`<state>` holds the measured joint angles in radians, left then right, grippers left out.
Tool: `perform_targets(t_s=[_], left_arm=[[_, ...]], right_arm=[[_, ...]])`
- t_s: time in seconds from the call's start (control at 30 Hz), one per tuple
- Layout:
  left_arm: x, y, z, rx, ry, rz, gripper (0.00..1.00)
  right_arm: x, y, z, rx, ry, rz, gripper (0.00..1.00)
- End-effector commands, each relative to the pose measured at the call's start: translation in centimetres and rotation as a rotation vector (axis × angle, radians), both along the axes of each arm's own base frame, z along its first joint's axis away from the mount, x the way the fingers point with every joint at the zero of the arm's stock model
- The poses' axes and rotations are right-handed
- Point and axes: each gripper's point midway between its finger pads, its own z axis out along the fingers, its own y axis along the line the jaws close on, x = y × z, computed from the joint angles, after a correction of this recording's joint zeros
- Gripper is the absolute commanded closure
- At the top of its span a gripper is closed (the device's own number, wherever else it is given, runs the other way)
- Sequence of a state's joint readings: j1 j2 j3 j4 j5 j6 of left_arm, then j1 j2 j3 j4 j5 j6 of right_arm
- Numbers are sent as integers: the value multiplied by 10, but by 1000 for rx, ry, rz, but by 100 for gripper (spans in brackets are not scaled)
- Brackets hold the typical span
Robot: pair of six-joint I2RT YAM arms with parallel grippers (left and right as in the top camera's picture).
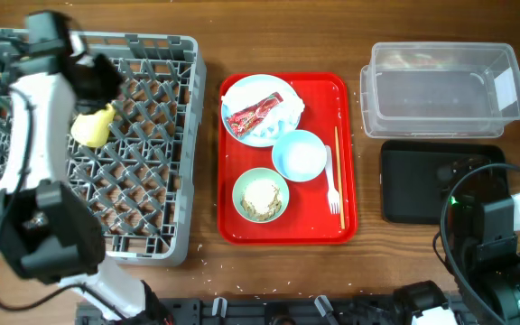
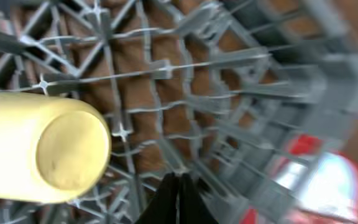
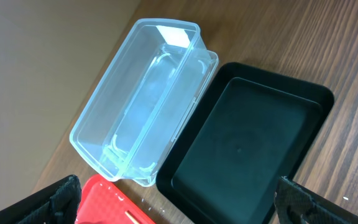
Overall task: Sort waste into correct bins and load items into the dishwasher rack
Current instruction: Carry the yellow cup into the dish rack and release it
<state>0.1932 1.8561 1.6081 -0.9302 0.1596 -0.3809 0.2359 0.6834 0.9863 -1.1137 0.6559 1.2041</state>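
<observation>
Left gripper (image 2: 178, 194) hung pinched narrow, empty, over the rack (image 1: 152, 181); the cup (image 2: 48, 149) lay on its side in the rack just beside it, base turned toward the fingers. Right gripper (image 3: 179, 200) gaped wide above tub (image 3: 104, 124) and black tray (image 3: 241, 149), both empty; wrapper (image 1: 253, 112) sat on the plate (image 1: 269, 86).

The wooden table (image 1: 206, 36) carries a grey rack (image 1: 192, 153), red tray (image 1: 348, 162), clear tub (image 1: 441, 81) and black tray (image 1: 422, 181).

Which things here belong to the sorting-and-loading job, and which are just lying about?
Job: dishwasher rack, yellow cup, plate, wrapper, napkin, blue bowl, green bowl with scraps, fork, chopstick, clear tub, black tray.
Lying about: red serving tray, table.
</observation>
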Motion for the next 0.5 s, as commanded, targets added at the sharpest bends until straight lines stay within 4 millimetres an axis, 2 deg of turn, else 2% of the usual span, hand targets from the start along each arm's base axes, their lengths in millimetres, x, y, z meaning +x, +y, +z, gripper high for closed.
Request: perform_targets(t_s=[0.0, 0.13, 0.37, 0.47], left_arm=[[-5, 31, -25, 268, 105, 80, 96], [-18, 53, -27, 320, 155, 127, 96], [-40, 77, -30, 303, 220, 214, 96], [-59, 93, -12, 272, 219, 342, 96]], right_arm=[[0, -3, 3, -11, -10, -19, 0], [0, -3, 3, -11, -10, -19, 0], [0, -3, 3, -12, -10, -19, 0], [0, -3, 3, -11, -10, -19, 0]])
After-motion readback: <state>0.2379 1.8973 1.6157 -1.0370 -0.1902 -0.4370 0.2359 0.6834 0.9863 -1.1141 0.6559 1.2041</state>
